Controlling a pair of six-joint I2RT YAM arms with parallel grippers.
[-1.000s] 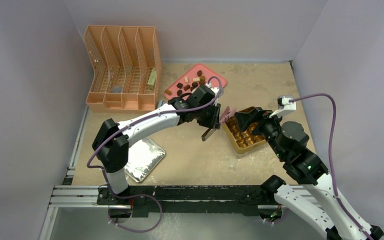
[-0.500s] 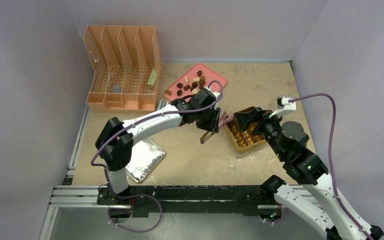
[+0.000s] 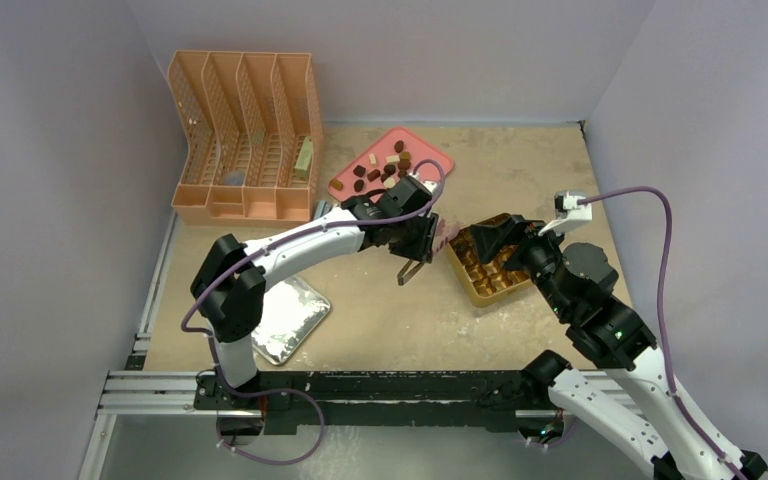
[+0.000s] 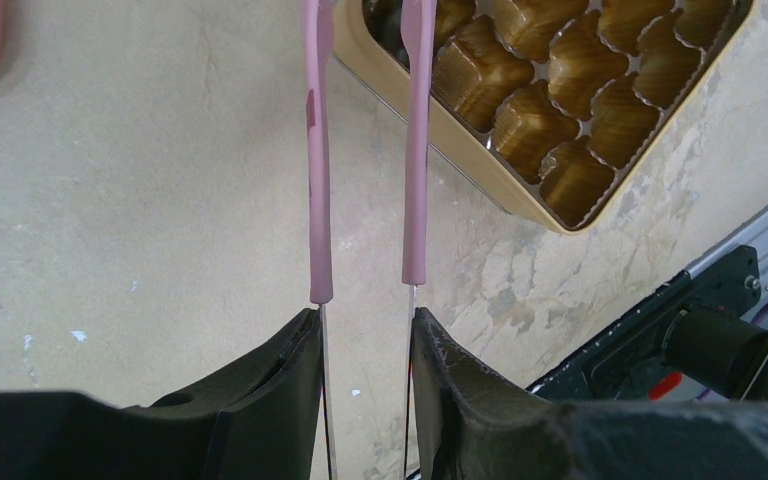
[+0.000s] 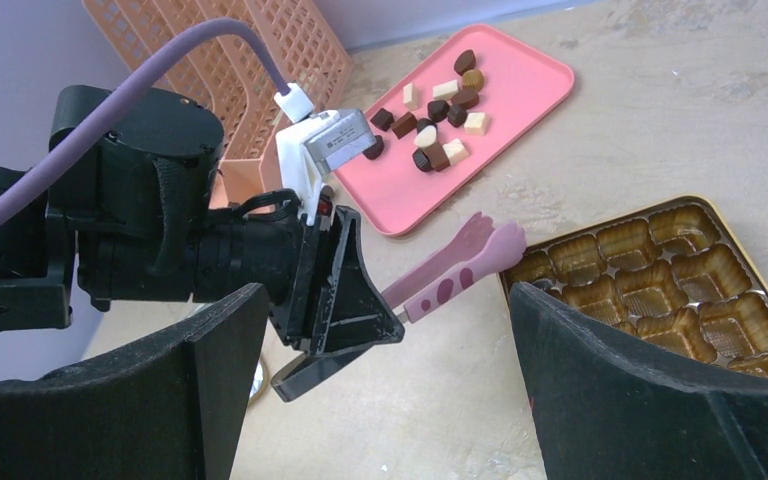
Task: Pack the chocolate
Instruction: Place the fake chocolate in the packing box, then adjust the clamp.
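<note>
One pair of pink tongs (image 3: 448, 232) sits clamped in my left gripper (image 3: 422, 245) in the overhead view, its tips at the far-left edge of the gold box (image 3: 490, 288) mid-worktop. My right gripper (image 3: 495, 240) hangs over that box, jaws wide. The chocolate (image 3: 385, 170) lies loose on the pink tray (image 3: 442, 160) by the worktop's far edge.

My left wrist view shows the tong arms apart, each pressed against the inner face of my fingers (image 4: 280, 380).

My right wrist view shows a dark spot in the cell under the tips; I cannot tell whether it is a piece.
</note>
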